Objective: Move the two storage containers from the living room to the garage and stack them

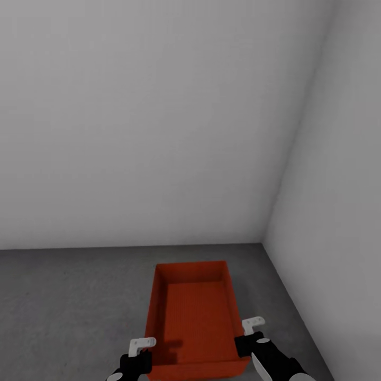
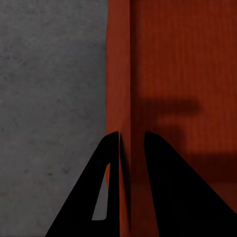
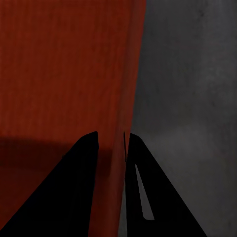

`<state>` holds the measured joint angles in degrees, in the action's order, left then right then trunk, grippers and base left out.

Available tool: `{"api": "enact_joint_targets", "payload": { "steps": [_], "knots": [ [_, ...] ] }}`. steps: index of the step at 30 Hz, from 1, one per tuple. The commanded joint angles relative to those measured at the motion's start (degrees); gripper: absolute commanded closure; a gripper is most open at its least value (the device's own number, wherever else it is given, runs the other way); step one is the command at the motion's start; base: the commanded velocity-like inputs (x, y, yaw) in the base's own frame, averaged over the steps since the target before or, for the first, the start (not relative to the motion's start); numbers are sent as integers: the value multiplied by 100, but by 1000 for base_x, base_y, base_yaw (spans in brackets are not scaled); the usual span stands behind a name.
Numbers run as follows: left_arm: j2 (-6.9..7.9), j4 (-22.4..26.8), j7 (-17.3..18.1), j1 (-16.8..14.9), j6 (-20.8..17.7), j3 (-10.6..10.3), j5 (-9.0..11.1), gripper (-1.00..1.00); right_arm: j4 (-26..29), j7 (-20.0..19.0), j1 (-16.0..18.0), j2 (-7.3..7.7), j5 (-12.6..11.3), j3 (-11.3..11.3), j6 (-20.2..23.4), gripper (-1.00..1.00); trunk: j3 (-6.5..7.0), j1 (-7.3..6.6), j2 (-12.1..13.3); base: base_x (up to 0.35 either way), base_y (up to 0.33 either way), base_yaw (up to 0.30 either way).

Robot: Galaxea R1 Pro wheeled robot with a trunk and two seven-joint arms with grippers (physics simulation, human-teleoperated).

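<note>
While head shows corner, wrists show container (image 2: 168, 74) wall clamped.

Garage corner, head view. Open concrete floor (image 1: 69, 307) extends to the left of the storage container (image 1: 193, 317). On the right, a narrow floor strip separates it from the side wall (image 1: 338, 211); the back wall (image 1: 132, 132) stands near its far end. Each gripper straddles one long container wall.

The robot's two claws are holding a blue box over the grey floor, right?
Not quite: the bin is orange-red, not blue, as the head view shows. Both the left claw and the right claw pinch its side walls over the grey floor.
</note>
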<state>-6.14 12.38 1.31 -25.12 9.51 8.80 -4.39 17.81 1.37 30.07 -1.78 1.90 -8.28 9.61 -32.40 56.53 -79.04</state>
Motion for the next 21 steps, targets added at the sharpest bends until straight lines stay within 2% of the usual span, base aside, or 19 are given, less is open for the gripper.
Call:
{"api": "enact_joint_targets", "payload": {
  "steps": [1, 15, 21],
  "knots": [
    [77, -26, -17, -6, 24, 25, -71, 100, 21, -313, -1, 105, 82, -236, -266, 100, -5, 1, -3, 61, 28, 0],
    [76, -26, -17, -5, 24, 24, -71, 100, 21, -312, 0, 102, 82, -233, -268, 100, -5, 1, -3, 9, 4, 0],
    [75, -35, -17, -7, 18, 25, -71, 100, 21, -313, -1, 100, 82, -235, -268, 100, -5, 1, -3, 132, 34, 0]
  ]
}}
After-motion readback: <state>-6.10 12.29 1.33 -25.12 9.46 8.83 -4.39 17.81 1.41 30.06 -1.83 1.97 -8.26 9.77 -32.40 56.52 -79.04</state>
